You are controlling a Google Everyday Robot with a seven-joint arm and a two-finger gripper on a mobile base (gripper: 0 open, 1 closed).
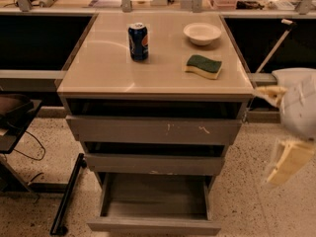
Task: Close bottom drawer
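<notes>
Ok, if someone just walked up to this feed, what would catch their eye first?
The bottom drawer, pulled far out at floor level. Next the claw, open, hanging at the right edge beside the cabinet and touching nothing. On the cabinet's top stand a blue can, a white bowl and a green sponge.

Three drawers [154, 164], one can [138, 42], bowl [202, 33], sponge [203, 66], gripper [272, 132] at right.

Grey bottom drawer [154, 225], beige tabletop [98, 68], blue Pepsi can [138, 42], green-and-yellow sponge [203, 66], white bowl [202, 33], speckled floor [242, 191]; at the right edge, a white pincer [265, 136] with cream fingers [291, 159].
</notes>
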